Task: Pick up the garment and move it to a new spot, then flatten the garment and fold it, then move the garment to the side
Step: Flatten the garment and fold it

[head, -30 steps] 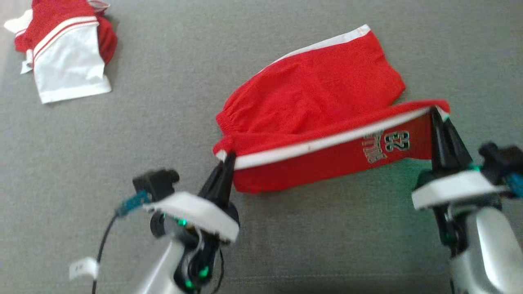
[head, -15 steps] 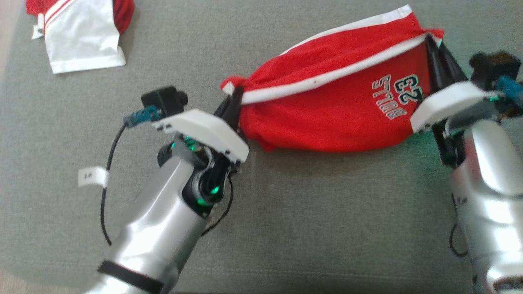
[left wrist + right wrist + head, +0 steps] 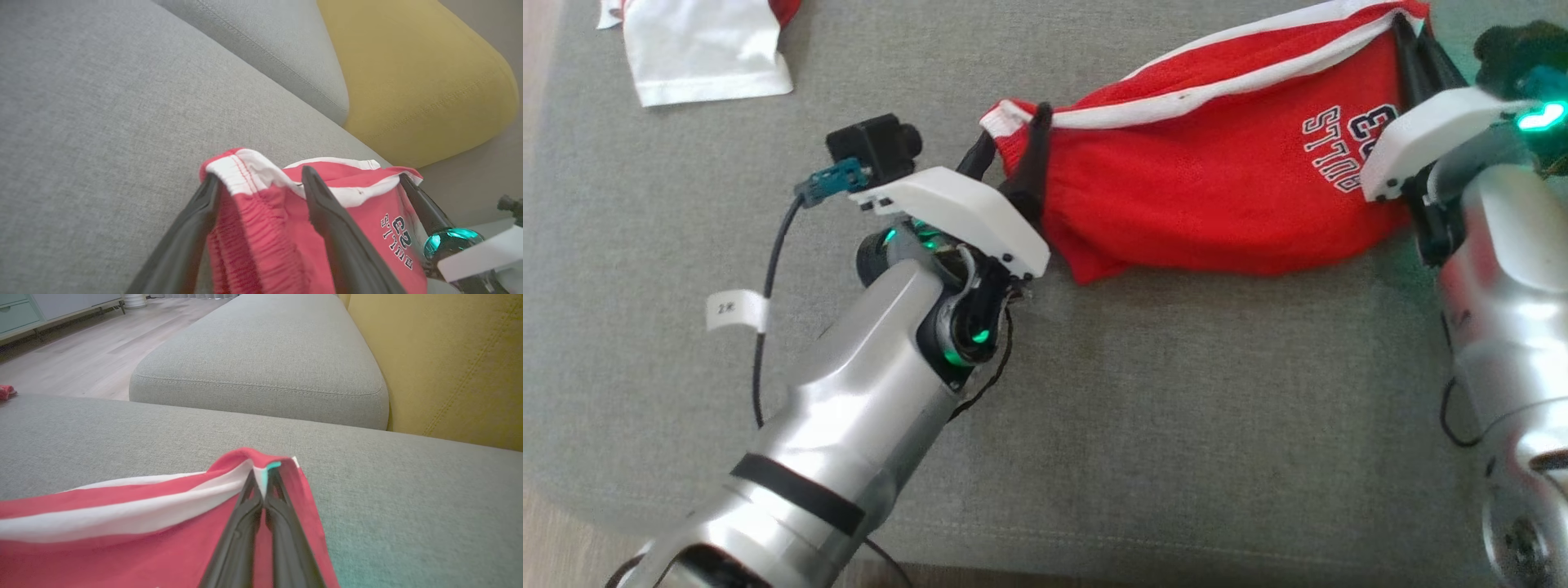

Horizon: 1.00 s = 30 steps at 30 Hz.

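Shorts point(image 3: 1217, 196), red with white trim, hang stretched between the 2 arms low over the grey sofa cushion point(image 3: 1094, 425), their lower edge seemingly brushing it. Fingers of the left gripper point(image 3: 259, 173) stand spread, with the elastic waistband corner loose between them, while the right gripper point(image 3: 263, 475) is pinched tight on the opposite corner. Pick-up and relocation look done. I judge flattening or folding is in hand, with finishing the fold and the move aside left to do.
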### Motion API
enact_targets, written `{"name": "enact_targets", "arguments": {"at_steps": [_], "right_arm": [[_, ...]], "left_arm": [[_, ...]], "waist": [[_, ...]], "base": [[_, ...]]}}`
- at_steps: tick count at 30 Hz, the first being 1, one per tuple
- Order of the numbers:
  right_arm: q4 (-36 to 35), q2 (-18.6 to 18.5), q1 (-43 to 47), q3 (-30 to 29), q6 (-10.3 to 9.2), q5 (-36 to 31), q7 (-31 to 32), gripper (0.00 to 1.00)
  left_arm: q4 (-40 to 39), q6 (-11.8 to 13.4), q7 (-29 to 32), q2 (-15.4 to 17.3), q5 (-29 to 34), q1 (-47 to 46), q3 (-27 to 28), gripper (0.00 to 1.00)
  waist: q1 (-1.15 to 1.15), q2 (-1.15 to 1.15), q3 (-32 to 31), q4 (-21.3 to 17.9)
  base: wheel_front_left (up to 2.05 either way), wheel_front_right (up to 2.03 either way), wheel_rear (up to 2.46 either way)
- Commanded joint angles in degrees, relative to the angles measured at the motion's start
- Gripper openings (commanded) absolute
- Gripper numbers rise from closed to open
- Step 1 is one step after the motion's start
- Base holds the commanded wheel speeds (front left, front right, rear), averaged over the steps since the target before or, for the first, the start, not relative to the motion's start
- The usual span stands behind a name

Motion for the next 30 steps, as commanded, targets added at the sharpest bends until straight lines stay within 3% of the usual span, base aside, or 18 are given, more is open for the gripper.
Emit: {"name": "enact_targets", "arguments": {"at_steps": [1,2,3,4,5,11,17,22,30], "right_arm": [[-1.2,0.1,-1.8,0.5,0.37,-0.4,-0.8,0.0],[-0.1,0.0,-2.5,0.4,0.37,-0.7,-1.1,0.0],[1.0,-0.1,-3.3,0.0,0.37,-0.9,-1.4,0.22],[1.9,-0.3,-3.9,-0.4,0.37,-1.1,-1.9,0.49],[2.7,-0.5,-4.5,-0.8,0.37,-1.4,-2.3,1.0],[6.5,-1.9,-6.6,-2.5,0.37,-2.9,-4.3,1.0],[9.9,-4.3,-6.6,-1.6,0.37,-3.6,-4.2,1.0],[13.5,-5.1,-5.7,1.9,0.37,-0.5,0.2,1.0],[14.6,-5.8,-5.4,8.9,0.37,6.4,9.2,1.0]], "left_arm": [[-1.1,-0.4,-0.8,0.8,0.0,-2.1,1.1,1.0],[-1.0,-0.7,-1.4,0.8,0.2,-2.3,0.4,1.0],[-0.9,-1.0,-1.9,0.8,0.5,-2.5,-0.2,1.0],[-0.8,-1.4,-2.4,0.8,0.7,-2.5,-0.6,1.0],[-0.8,-1.8,-2.8,0.8,1.2,-2.5,-0.8,1.0],[-2.8,-3.2,-3.9,2.4,7.1,0.5,1.1,1.0],[-10.5,-3.7,-4.0,4.3,17.0,8.3,8.4,1.0],[-16.9,-4.3,-4.0,4.5,26.3,16.6,14.0,1.0],[-21.7,-5.0,-4.0,4.0,33.6,24.3,19.5,1.0]], "waist": [[-0.01,0.0,0.1,0.4],[-0.01,0.0,0.1,0.7],[-0.01,0.0,0.1,1.0],[-0.01,0.0,0.1,1.3],[-0.01,0.0,0.1,1.6],[-0.01,0.0,-0.7,2.7],[-0.01,0.0,-2.4,2.9],[-0.01,0.0,-4.3,2.5],[-0.01,0.0,-3.4,2.0]], "base": [[0.0,0.0,0.0],[0.0,0.0,0.0],[0.0,0.0,0.0],[0.0,0.0,0.0],[0.0,0.0,0.0],[0.0,0.0,0.0],[0.0,0.0,0.0],[0.0,0.0,0.0],[0.0,0.0,0.0]]}}
